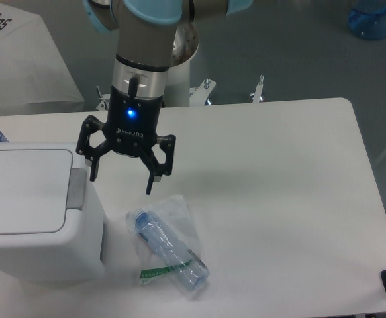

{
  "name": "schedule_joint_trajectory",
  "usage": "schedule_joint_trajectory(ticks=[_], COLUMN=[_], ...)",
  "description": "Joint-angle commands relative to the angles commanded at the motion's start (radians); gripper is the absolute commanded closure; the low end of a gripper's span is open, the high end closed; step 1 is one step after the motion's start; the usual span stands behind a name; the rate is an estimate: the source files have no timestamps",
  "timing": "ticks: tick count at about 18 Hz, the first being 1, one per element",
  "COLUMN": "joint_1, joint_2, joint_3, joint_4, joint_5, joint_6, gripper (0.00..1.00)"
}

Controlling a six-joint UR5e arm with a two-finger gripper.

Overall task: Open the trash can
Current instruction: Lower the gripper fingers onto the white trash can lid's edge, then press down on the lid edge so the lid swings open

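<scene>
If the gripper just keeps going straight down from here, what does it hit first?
Probably bare table, between the trash can and the bottle. The gripper has open jaws; its one finger sits close to the can's grey tab, so depth is uncertain.

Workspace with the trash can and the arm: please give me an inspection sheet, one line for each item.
Surface: white table, nothing spilled.
Job's things: white trash can at the left edge, lid flat and shut, grey push tab not pressed.
Clutter: clear plastic bottle lying on its side in a clear wrapper, apart from the can.
Grippers: gripper open, empty, beside the tab, not touching.
Cables: nothing seen.
Surroundings: grey floor; blue water jug at top right.
</scene>
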Motion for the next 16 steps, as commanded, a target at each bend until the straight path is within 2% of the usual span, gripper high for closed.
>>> schedule_joint_trajectory(ticks=[16], joint_1=[-0.014], joint_2=[-0.026], joint_3=[0.002], joint_4=[0.012], joint_5=[0.005], joint_6=[0.0], gripper=[0.0])
